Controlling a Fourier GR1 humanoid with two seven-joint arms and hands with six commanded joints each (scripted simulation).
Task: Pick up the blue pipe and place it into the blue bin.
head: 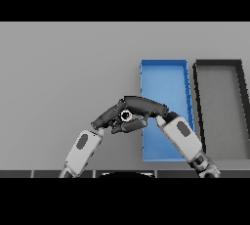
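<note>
Head view first, and it was crowded in the middle of the grey table [58, 72]. Both arms came up from the lower edge and met just left of the blue bin [163, 75]. The left hand [108, 115] reached in from the lower left, its dark fingers stretched up and to the right, lying fairly straight against the other hand. The right hand [144, 105] came in from the lower right, crossing the bin's left wall, with its fingers pointing left and its thumb tucked beneath.

Right between the two hands sat a small pale ring with a dark centre [125, 116], the only bit showing of whatever was held there. It looked like the open end of a tube, but no blue could be made out on it, so I could not tell for certain that it was the pipe. The right hand's fingers and thumb closed around it from above and below. It hung just left of the bin's left wall, not over the bin's floor.

The blue bin stood upright, long and narrow, right of centre. Just beside it on the right stood a dark bin [239, 75] of similar shape.
</note>
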